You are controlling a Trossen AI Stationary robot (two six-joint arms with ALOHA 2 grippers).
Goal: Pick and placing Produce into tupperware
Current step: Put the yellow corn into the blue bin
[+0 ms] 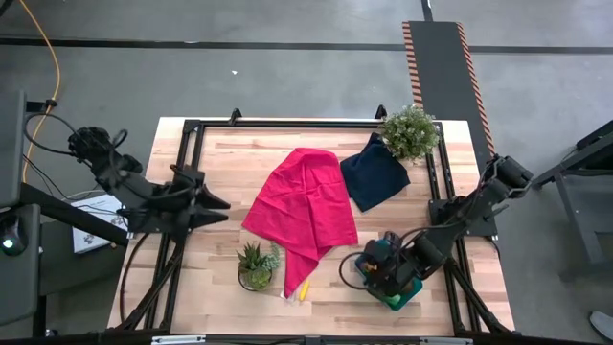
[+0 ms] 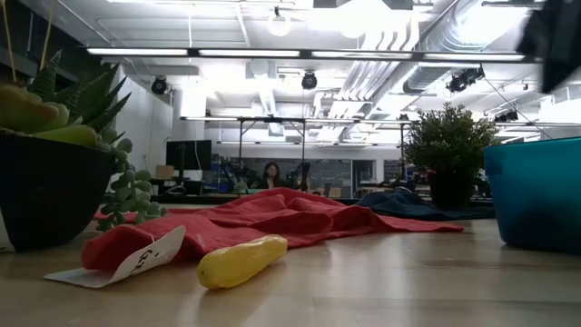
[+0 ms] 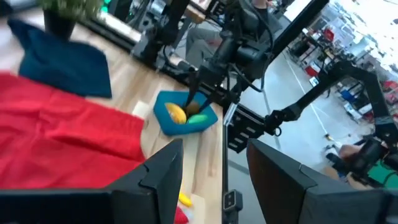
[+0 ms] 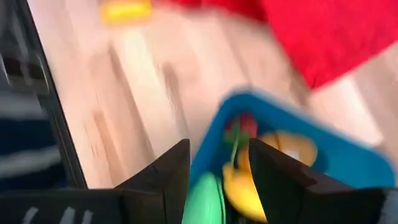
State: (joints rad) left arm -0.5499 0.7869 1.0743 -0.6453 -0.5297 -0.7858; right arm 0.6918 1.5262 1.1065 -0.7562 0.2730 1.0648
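right hand (image 1: 386, 278) above tupperware (image 1: 406, 296) by table edge

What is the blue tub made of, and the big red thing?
The teal tub looks like smooth plastic: stiff, even walls with a slight shine. The big red thing looks like soft cloth: it lies rumpled in folds on the wooden table. Neither can be told for sure by sight.

We see a large open robotics lab or workshop: exposed ceiling ducts (image 2: 427, 64) and strip lights (image 2: 182, 52) overhead, a bare concrete floor (image 1: 287, 77) with hazard-striped tape (image 1: 409, 67), monitors (image 2: 188, 154) and a seated person (image 2: 270, 174) beyond the wooden counter (image 1: 220, 206).
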